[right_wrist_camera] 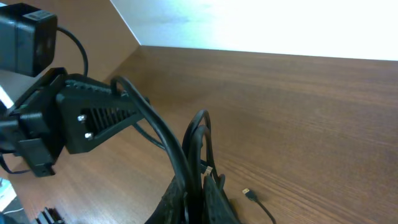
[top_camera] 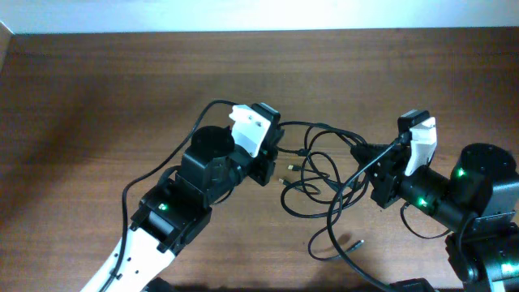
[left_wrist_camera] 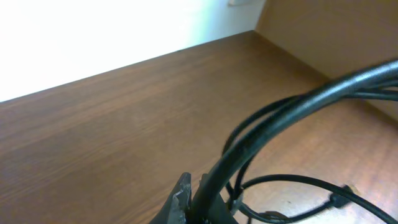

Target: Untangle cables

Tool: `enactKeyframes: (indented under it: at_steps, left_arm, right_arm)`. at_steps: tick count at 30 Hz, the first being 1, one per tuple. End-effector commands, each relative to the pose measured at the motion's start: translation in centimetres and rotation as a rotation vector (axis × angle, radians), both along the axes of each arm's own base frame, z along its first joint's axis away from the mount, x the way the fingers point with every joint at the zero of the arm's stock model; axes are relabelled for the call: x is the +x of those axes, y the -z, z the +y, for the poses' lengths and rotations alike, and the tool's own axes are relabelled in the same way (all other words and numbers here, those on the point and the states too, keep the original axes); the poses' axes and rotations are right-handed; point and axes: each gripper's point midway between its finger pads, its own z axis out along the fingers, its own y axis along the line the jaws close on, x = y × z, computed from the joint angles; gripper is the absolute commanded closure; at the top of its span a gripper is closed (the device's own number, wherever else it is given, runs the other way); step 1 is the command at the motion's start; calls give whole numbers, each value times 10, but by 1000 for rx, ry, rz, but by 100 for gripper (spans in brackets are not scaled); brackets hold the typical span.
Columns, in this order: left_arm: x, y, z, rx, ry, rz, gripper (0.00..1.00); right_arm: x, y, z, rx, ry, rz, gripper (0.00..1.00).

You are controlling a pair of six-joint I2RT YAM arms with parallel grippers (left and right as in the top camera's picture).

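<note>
The left gripper is clamped on the cables, and the right gripper pinches the same bundle. They are thin, black, smooth and glossy, looping loosely between both grippers and onto the brown wood-grain table. A pale wall lies beyond.

Overhead straight down on table; wrist views low, close, both on cables.
</note>
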Motion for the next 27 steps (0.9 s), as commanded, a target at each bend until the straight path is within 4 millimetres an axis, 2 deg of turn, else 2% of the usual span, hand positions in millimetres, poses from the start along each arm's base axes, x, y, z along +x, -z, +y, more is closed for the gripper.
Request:
enactKeyframes:
  at_steps: [1, 7, 9, 10, 13, 20, 24, 27]
  left_arm:
    - [18, -1, 26, 49, -157, -28, 84]
    - [14, 9, 28, 75, -155, 5, 50]
    - [14, 10, 28, 80, -154, 11, 26]
    - [13, 11, 28, 80, -155, 15, 18]
    - [11, 13, 26, 71, -142, 34, 1]
    - [-4, 14, 8, 31, -14, 70, 1]
    - [-7, 28, 14, 72, -30, 116, 1]
    - [-8, 45, 28, 143, -91, 163, 1]
  right_arm:
    - [-2, -10, -1, 6, 4, -31, 96]
    - [-11, -19, 11, 46, -82, -49, 96]
    - [-13, -25, 16, 63, -117, -71, 96]
    - [-14, -27, 17, 68, -127, -80, 96]
    - [-15, -30, 19, 75, -141, -93, 96]
    - [-14, -31, 19, 75, -141, -94, 96]
    - [-13, -34, 19, 77, -142, -113, 96]
    - [-12, -39, 19, 81, -141, -132, 96]
